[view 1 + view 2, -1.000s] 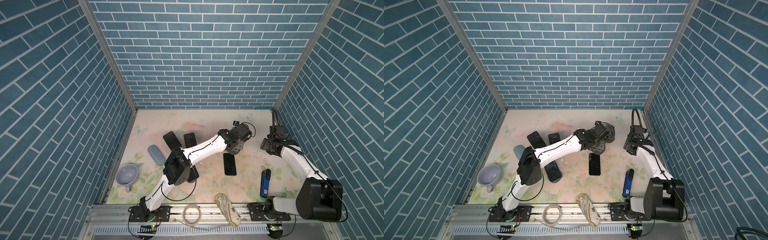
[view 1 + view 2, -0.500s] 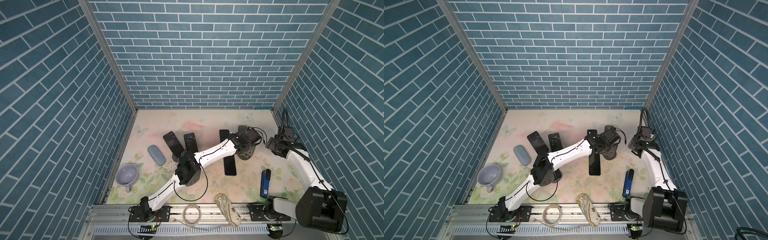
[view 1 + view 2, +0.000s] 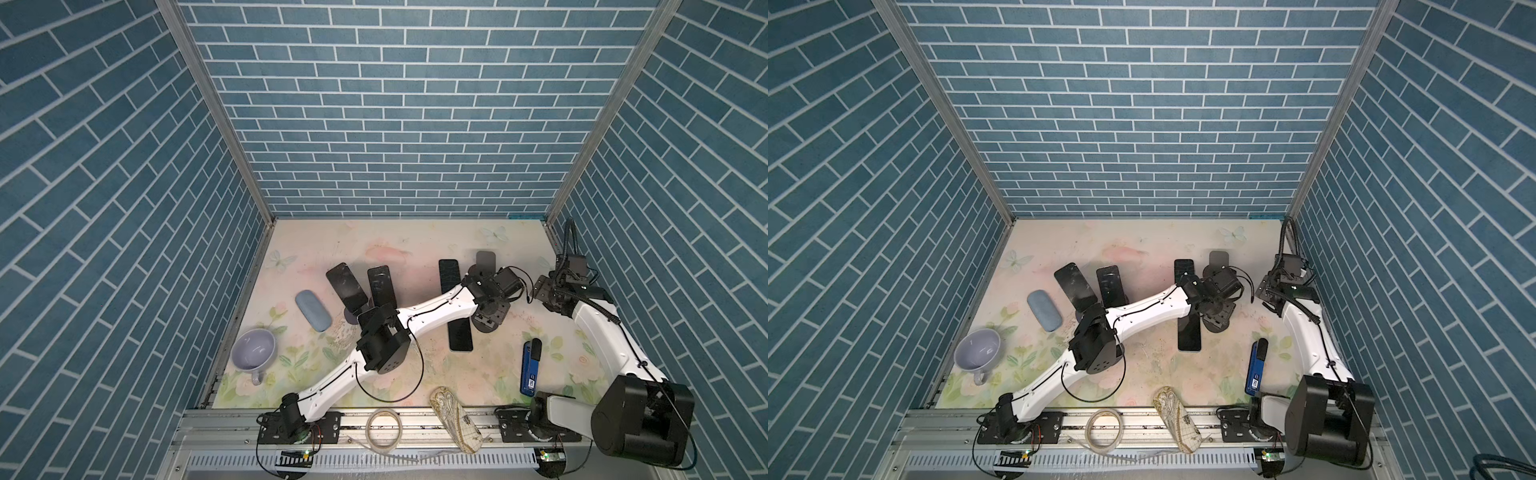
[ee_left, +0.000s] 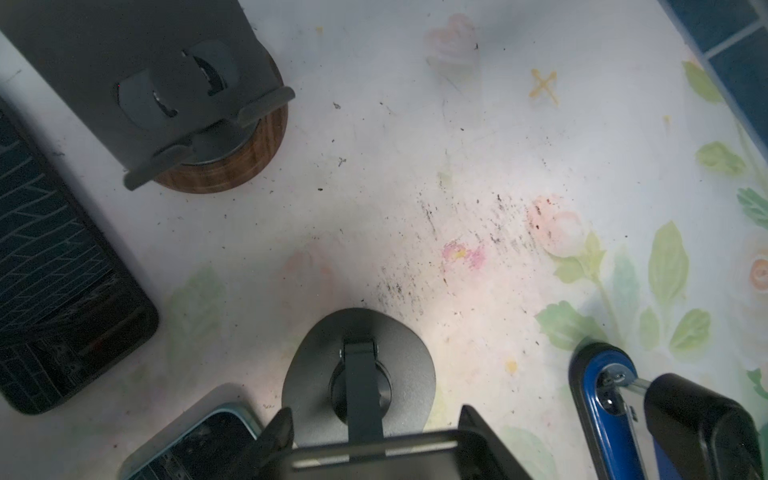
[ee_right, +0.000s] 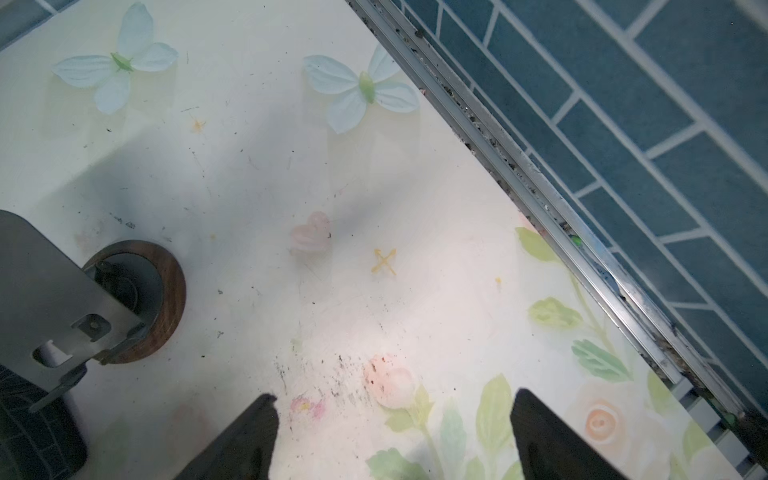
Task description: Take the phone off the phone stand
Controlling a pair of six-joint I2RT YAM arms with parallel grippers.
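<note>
Phone (image 3: 460,338) is off the stand. It lies flat on the table (image 3: 374,245), screen up, pale blue rim showing, and my left arm crosses over its far end. Phone stand (image 4: 361,357) sits just beside it with its grey oval base on the table. Can't tell if the base and phone touch.

Left end effector (image 4: 376,415) is clamped on the stand's top plate, one finger at each side edge. Right end effector (image 5: 395,397) has its fingers well apart, over the table near the right wall and apart from the stand.

Behind the gripped stand is a second stand (image 4: 245,162) with a round wood base. A black phone (image 4: 54,270) with a line pattern on its screen is just beside that one. A blue tool (image 3: 531,365) with a black end lies toward the front, right of the phone.

Further left, two tilted dark phones (image 3: 347,286) (image 3: 381,284) stand side by side. Then come a grey-blue case (image 3: 312,309) and a lilac cup (image 3: 253,353) by the left wall. A patterned pouch (image 3: 455,415) and a tape ring (image 3: 384,426) lie on the front rail.
</note>
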